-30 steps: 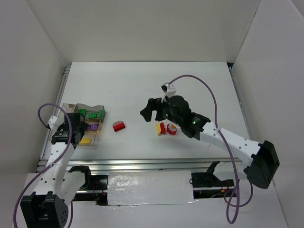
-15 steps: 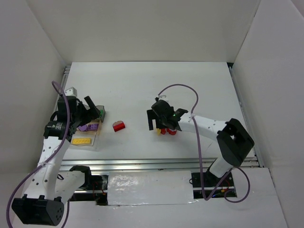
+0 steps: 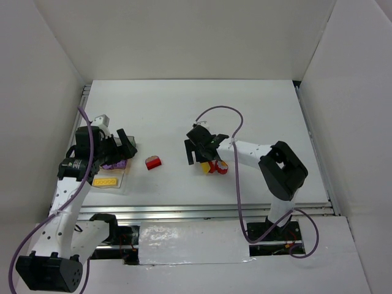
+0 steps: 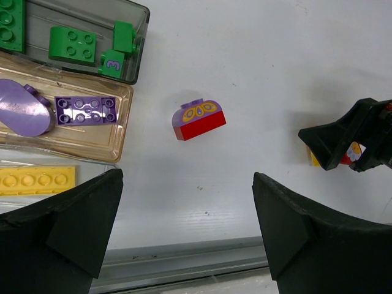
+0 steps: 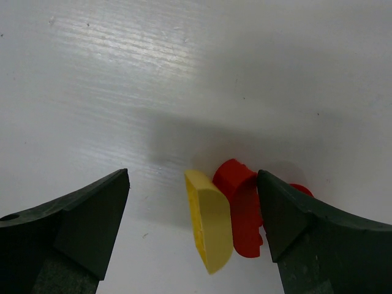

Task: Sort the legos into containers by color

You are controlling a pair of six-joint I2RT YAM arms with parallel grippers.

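My right gripper (image 3: 195, 150) is open and low over the table, its jaws either side of a yellow rounded lego (image 5: 210, 222) and a red piece (image 5: 243, 208) that touch each other; the pair also shows in the top view, the yellow lego (image 3: 204, 166) left of the red piece (image 3: 219, 167). A red and purple rounded lego (image 4: 199, 119) lies alone on the table (image 3: 153, 163). My left gripper (image 4: 187, 177) is open and empty, above the containers' right edge (image 3: 124, 177). The green tray (image 4: 142, 43) holds green bricks (image 4: 73, 44). The tan tray (image 4: 125, 122) holds a purple brick (image 4: 86, 110). A yellow plate (image 4: 37, 179) lies in the nearest tray.
White walls enclose the table on three sides. A metal rail (image 4: 184, 263) runs along the near edge. The right arm's purple cable (image 3: 217, 113) loops over the middle of the table.
My right gripper has come down to straddle the yellow and red pieces. My left gripper has risen off the trays and swung right, open.
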